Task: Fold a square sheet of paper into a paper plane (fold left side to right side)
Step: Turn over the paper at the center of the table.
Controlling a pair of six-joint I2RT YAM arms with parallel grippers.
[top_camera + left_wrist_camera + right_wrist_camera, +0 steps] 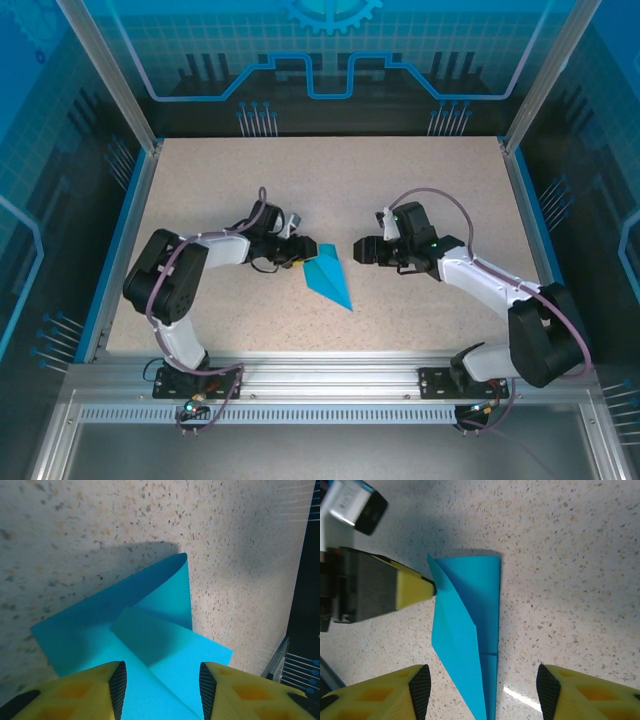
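The teal-blue paper (328, 277) lies mid-table, folded into a slim dart whose tip points toward the near right. In the left wrist view the paper (150, 630) shows layered flaps, and one flap curls up at the far end. My left gripper (300, 252) is at the paper's upper left edge; its jaws stand open (162, 690) with the paper between them. In the right wrist view the paper (470, 630) runs lengthwise, and a yellow left fingertip (415, 587) touches its raised left flap. My right gripper (358, 250) hovers open (481, 685) just right of the paper, holding nothing.
The speckled beige table (200, 200) is bordered by blue side rails (125, 230) and an aluminium frame (330, 365) along the near edge. A dark rail (305, 605) runs along the right of the left wrist view.
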